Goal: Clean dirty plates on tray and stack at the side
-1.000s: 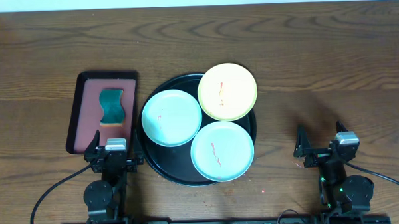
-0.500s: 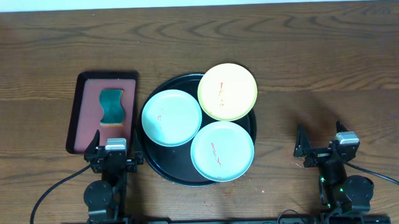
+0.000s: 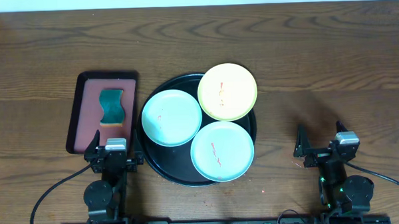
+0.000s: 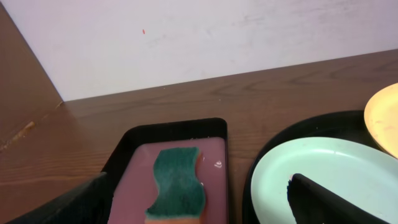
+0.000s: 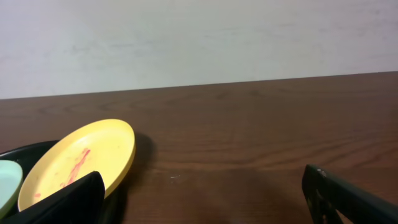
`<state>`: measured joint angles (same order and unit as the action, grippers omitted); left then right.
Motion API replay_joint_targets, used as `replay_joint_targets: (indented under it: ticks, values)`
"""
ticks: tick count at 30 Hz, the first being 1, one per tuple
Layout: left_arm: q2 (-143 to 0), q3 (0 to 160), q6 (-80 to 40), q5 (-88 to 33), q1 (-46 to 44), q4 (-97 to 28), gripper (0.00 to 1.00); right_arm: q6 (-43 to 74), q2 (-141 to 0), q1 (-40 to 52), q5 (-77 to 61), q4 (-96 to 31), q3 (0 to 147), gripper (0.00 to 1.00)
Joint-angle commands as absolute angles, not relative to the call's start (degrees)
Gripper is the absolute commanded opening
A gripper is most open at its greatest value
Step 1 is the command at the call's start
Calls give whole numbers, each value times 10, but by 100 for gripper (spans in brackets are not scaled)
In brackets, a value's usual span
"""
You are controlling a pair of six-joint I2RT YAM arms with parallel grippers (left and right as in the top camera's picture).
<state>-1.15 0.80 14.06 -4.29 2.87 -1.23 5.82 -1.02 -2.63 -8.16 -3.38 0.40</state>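
On table, nothing changed over last second. Left gripper, right gripper parked at near edge, jaws wide apart, empty. Three dirty plates lie smeared on black tray. Sponge untouched in small tray. Cleaning not begun.

No legible text, label, brand, number or sign anywhere, neither on the small round plates nor the brown wooden counter.
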Motion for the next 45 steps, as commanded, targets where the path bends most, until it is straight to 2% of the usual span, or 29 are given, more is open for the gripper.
replay_joint_targets:
  ticks: [1,21,34,45]
  values:
    - [-14,3,150,-49,27,-36,90,63,-11,-22,-84,-36,3,99]
    - [-26,42,148,-49,27,-36,90,64,-11,-22,-91,-32,3,99]
    - [-227,230,117,-50,27,-47,90,64,-37,-22,-93,-3,75,99]
    - [-417,489,109,-52,27,-259,90,63,-258,-22,-94,-62,268,99]
